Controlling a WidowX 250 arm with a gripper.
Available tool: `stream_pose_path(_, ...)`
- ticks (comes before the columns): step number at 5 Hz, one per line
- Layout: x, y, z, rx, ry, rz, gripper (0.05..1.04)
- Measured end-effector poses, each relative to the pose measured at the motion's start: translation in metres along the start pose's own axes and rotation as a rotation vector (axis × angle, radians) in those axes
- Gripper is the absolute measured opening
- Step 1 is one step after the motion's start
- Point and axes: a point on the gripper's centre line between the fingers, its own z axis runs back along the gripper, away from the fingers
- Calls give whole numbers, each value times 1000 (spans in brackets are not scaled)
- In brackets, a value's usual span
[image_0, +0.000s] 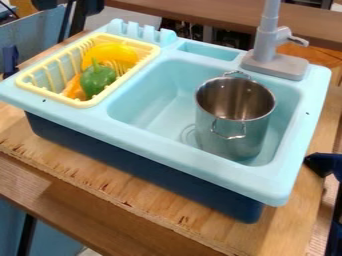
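A steel pot (234, 117) with two wire handles stands upright in the right part of the light blue sink basin (150, 95). To the left, a pale yellow dish rack (41, 82) holds a green pepper (97, 80), a yellow toy item (110, 52) behind it and an orange item (72, 89) partly hidden beside it.
A grey faucet (267, 45) rises behind the basin, near the pot. The sink unit stands on a wooden board (127, 200). Dark hardware (78, 17) shows at the upper left, and a dark blue and black object (324, 164) at the right edge.
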Motion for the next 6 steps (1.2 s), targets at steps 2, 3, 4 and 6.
stream_pose_path(2, 19, -35, -21, 34, -40, -59, 999)
stream_pose_path(3, 31, -70, -21, 69, -123, -115, 999)
stream_pose_path(4, 44, -115, -39, 118, -163, -229, 999)
stream_pose_path(6, 52, -172, -71, 80, -188, -337, 999)
